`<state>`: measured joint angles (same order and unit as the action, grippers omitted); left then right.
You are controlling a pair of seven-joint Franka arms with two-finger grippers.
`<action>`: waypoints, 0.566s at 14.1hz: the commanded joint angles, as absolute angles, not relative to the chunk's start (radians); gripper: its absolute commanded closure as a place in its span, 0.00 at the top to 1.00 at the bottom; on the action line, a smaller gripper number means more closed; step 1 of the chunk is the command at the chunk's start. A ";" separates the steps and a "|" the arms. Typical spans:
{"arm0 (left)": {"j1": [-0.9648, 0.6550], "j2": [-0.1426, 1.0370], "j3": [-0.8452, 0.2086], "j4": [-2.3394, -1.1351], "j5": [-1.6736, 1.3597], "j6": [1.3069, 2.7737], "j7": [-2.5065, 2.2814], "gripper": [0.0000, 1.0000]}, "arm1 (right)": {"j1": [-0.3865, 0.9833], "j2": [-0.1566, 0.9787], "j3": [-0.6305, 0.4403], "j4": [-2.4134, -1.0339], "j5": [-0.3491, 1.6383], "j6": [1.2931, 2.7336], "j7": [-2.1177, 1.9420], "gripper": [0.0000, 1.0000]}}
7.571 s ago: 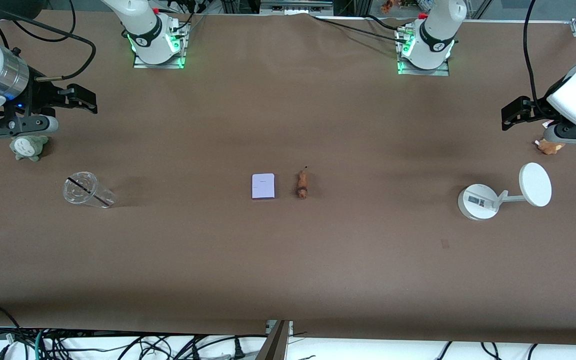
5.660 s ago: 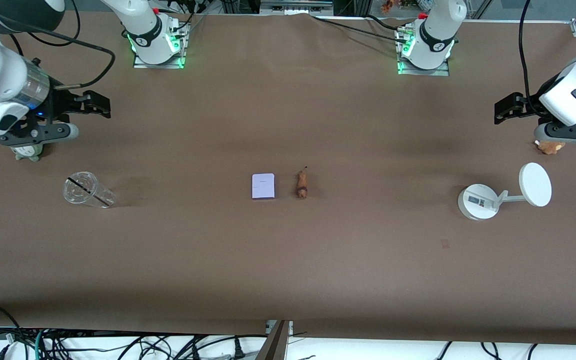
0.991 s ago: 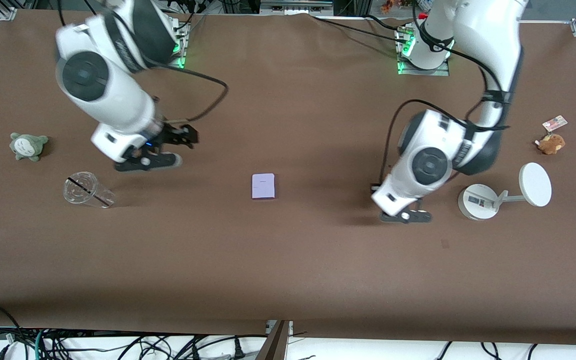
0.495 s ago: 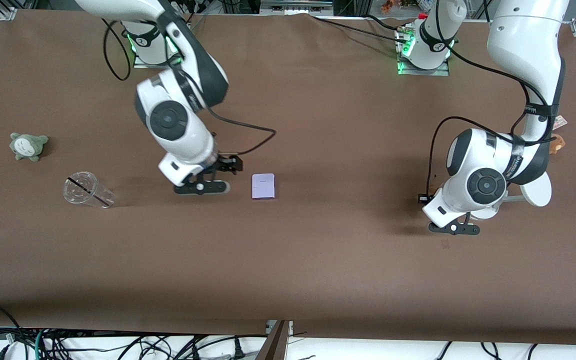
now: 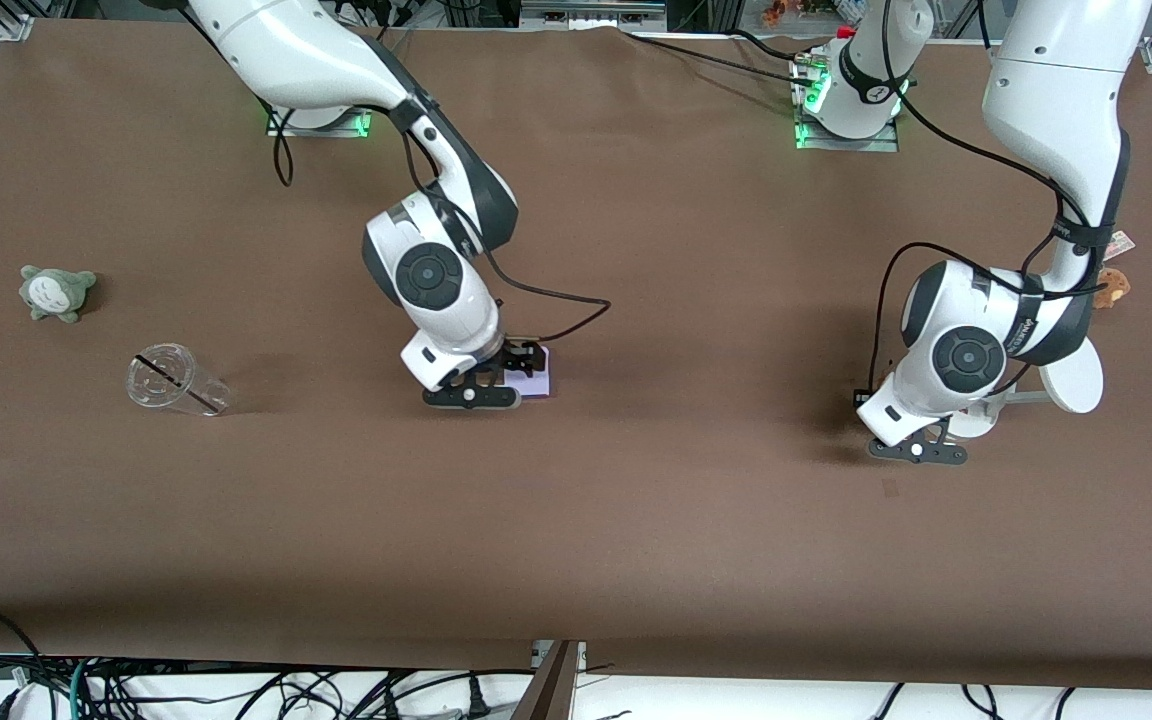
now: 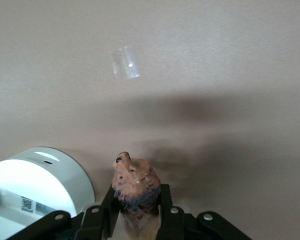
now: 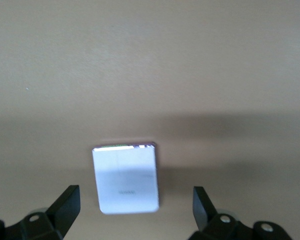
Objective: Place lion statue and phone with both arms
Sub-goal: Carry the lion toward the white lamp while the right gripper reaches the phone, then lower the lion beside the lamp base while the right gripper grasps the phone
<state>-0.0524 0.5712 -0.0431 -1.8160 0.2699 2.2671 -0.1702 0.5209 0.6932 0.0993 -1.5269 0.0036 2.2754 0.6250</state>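
- phone [image 5: 538, 377]: mostly covered by right gripper [image 5: 521, 362] at centre of front view
- lion statue [image 6: 136, 187]: lower body cut off at bottom edge of left wrist view
- white stand [image 5: 1071, 370]: base hidden by left arm
- brown plush [image 5: 1114, 283]: partly hidden at right of front view

brown tablecloth [image 5: 636, 520] all over, with two white-and-dark-grey arms over it and green lights glowing at their bases, and the phone [image 7: 126, 177] shows pale lavender-white with a dark purple edge and a faint small mark on its face. the lion statue [image 6: 135, 182] is reddish-brown with a darker mane band, pinched between black fingers [image 6: 166, 207], right by a white stand [image 6: 37, 185] carrying a small black-and-white label. there's a grey-green plush [image 5: 56, 291], a clear cup [image 5: 174, 380] with a black straw, and a fuzzy brown plush [image 5: 1113, 283].
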 commanded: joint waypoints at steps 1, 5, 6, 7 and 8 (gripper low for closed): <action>-0.032 0.551 -0.061 -1.839 0.291 2.276 -0.158 0.12 | 0.538 0.751 0.092 -1.483 -0.002 2.324 0.640 1.00; -0.023 0.561 -0.063 -1.839 0.276 2.276 -0.158 0.21 | 0.554 0.819 0.092 -1.483 -0.003 2.428 0.635 1.00; -0.023 0.561 -0.063 -1.841 0.278 2.275 -0.158 0.23 | 0.557 0.831 0.092 -1.483 -0.024 2.442 0.634 1.00; -0.023 0.561 -0.063 -1.841 0.276 2.275 -0.158 0.24 | 0.560 0.841 0.092 -1.483 -0.047 2.448 0.627 1.00; -0.023 0.560 -0.064 -1.839 0.275 2.272 -0.160 0.43 | 0.561 0.847 0.094 -1.483 -0.061 2.450 0.624 1.00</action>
